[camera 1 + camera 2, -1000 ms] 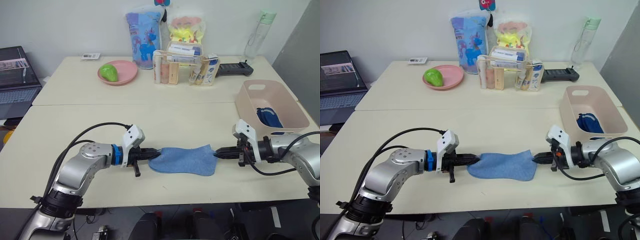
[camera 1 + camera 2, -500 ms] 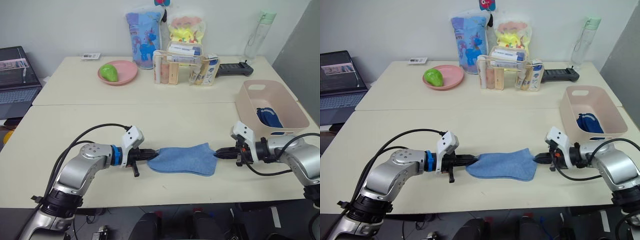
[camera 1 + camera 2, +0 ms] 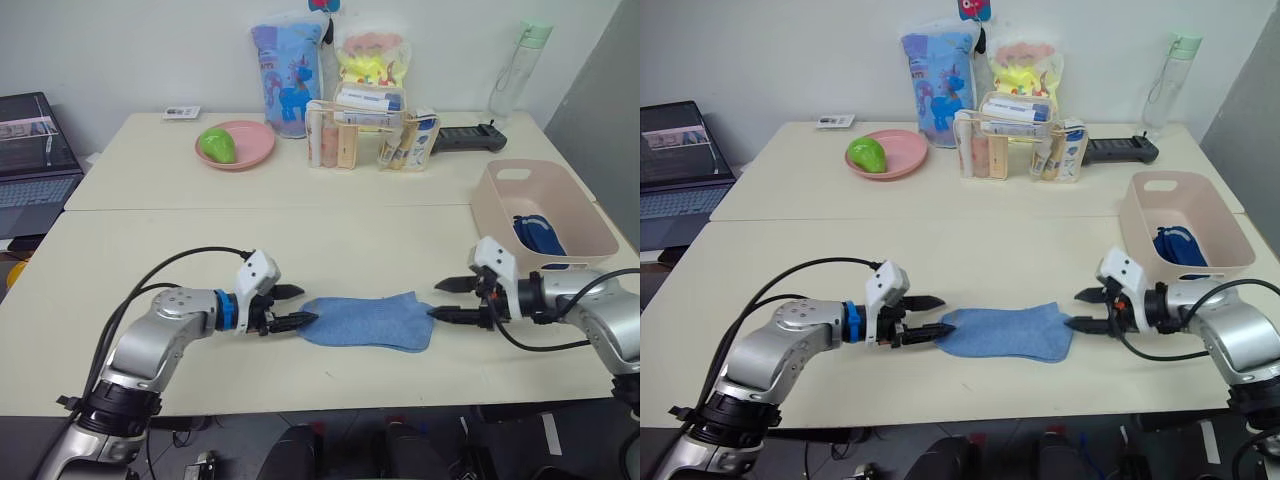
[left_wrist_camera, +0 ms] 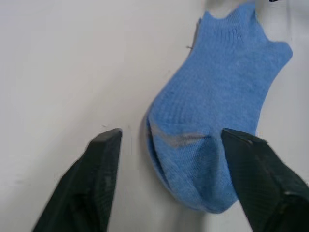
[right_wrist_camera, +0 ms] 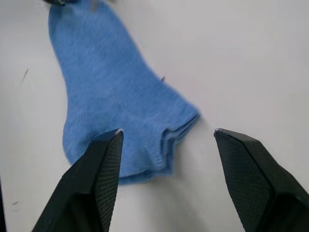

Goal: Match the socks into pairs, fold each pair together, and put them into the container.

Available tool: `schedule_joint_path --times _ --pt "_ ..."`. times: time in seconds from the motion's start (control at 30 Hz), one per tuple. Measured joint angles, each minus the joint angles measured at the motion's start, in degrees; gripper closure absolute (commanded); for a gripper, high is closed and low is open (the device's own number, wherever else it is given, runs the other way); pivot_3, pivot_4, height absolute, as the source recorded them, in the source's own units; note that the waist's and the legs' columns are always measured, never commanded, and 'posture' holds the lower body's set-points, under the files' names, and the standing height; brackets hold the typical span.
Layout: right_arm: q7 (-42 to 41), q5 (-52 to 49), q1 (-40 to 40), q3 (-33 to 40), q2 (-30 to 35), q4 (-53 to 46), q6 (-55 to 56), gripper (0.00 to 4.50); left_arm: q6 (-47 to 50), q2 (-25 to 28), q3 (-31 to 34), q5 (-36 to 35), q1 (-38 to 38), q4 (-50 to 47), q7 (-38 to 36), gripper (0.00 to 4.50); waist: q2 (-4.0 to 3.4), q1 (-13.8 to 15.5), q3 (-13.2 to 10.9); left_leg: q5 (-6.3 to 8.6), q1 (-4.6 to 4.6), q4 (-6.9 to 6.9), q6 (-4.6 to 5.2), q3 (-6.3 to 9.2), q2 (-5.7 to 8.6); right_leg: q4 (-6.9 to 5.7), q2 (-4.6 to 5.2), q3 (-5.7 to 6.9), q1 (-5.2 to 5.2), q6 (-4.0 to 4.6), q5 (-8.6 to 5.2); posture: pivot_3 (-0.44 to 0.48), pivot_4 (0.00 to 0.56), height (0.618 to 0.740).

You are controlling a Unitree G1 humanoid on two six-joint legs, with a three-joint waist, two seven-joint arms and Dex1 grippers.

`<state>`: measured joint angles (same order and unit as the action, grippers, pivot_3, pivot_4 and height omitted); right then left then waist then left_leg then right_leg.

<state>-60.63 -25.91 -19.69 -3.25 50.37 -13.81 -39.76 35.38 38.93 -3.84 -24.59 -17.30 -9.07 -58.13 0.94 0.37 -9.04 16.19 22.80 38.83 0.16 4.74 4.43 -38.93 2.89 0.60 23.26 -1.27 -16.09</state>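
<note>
Light blue pair (image 3: 368,321), stacked flat near the front edge of the cream table (image 3: 150,240), soft ribbed knit, toe rounded with a faint grey seam, cuff edges layered one on the other. At the toe end, left gripper (image 3: 291,306), black fingers spread apart, lying low and level over the tabletop, one fingertip touching the toe, holding nothing; forearm silver with a blue ring, cable looping behind. At the cuff end, right gripper (image 3: 448,299), fingers likewise parted, tips just beside the cuff, empty, arm stretched in level from the right edge. Toward the right edge, beyond the right arm, container (image 3: 500,205): smooth pale pink plastic, rounded corners, handle slot in the far wall, with a dark navy pair (image 3: 537,235) bundled inside. On the far table, round pink plate (image 3: 255,146) carrying a glossy green fruit (image 3: 217,145); at the back edge, colourful printed bags (image 3: 288,62), a clear rack of tubes and boxes (image 3: 367,127), a translucent bottle (image 3: 516,68) near the far right corner.
</note>
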Motion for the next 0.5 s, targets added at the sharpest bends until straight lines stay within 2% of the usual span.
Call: schedule_joint_path --times 0.1,0.17,0.23,0.33,0.43,0.5 --pt "1.2 -0.1 0.1 0.1 -3.3 -2.9 1.8 1.43 -3.9 0.3 0.3 0.1 -0.6 0.0 -1.9 0.41 0.0 0.0 0.0 0.0 -0.01 0.0 -0.01 0.0 0.0 0.0 0.0 -0.01 0.0 0.0 0.0 0.0 0.15 0.74" --pt "3.2 0.2 0.1 -0.7 -6.6 -4.1 3.1 1.82 -6.9 -0.3 -0.7 1.0 -1.0 0.0 -2.5 0.81 0.0 0.0 0.0 -0.01 0.0 0.0 -0.01 0.0 0.01 0.0 0.0 -0.01 0.0 0.0 0.0 0.0 0.15 0.74" --pt "5.3 2.6 0.1 -2.8 -9.1 -4.4 5.5 2.32 -10.4 -1.8 -2.1 2.7 -1.3 0.2 -2.5 1.28 0.0 0.0 0.0 -0.01 0.0 0.01 -0.02 -0.01 0.02 0.0 0.0 -0.01 -0.01 0.0 0.0 0.0 0.15 0.74" --pt "7.7 7.8 0.6 -7.2 -11.6 -3.9 9.8 3.3 -15.9 -3.9 -5.2 6.3 -1.3 2.2 -2.2 2.15 0.0 0.0 0.0 -0.01 -0.01 0.01 -0.02 -0.01 0.03 0.0 0.01 -0.01 -0.01 0.0 0.0 0.0 0.15 0.74" --pt "9.0 14.2 4.8 -11.8 -11.8 0.0 15.4 4.38 -22.4 -4.2 -7.6 11.4 -0.2 6.8 -2.0 3.17 0.0 0.0 0.0 -0.01 -0.01 0.0 -0.02 -0.05 0.04 -0.01 0.0 -0.04 0.02 0.0 0.0 0.0 0.15 0.74" --pt "9.3 15.9 6.5 -12.5 -11.5 1.9 17.2 4.5 -24.3 -4.1 -8.1 12.9 0.3 8.7 -1.9 3.78 0.0 0.0 0.0 -0.01 -0.02 0.0 -0.02 -0.05 0.04 -0.03 0.0 -0.04 0.02 0.0 0.0 0.0 0.15 0.74"
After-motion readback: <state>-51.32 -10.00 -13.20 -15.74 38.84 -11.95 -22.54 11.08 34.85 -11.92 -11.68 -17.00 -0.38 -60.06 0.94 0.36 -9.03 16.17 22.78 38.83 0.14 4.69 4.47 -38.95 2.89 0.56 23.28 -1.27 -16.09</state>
